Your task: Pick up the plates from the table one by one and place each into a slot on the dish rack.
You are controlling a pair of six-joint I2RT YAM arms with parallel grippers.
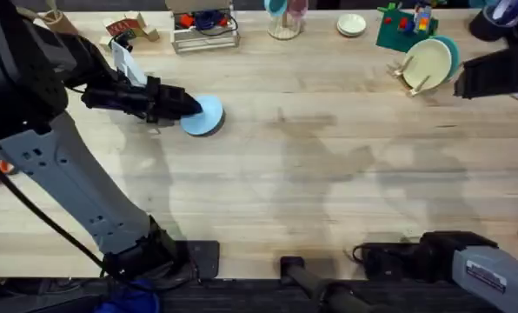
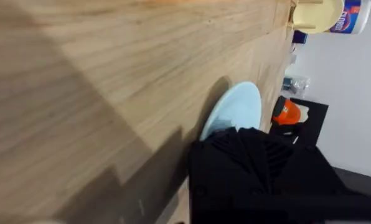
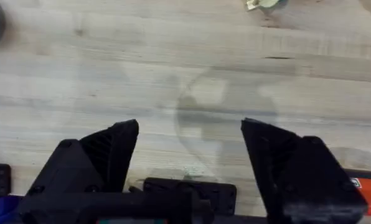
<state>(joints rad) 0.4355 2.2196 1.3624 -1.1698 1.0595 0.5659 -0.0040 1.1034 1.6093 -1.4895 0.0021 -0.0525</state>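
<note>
The left gripper (image 1: 189, 108) has its black fingers clamped on the near rim of the pale blue plate (image 1: 204, 115), which sits just past the fingertips on the left half of the wooden table (image 1: 311, 183). In the left wrist view the blue plate (image 2: 235, 111) lies nearly flat, its rim touching the wood. A round plate has no long axis; its face seems to point mostly up. To do this step well, I judge the grip should stay firm while lifting, turning the plate on edge so it can drop between the sticks of the dish rack (image 1: 413, 71), far across the table, where a cream plate (image 1: 428, 61) already leans. The right gripper (image 3: 188, 152) hangs with fingers wide apart, holding nothing
</note>
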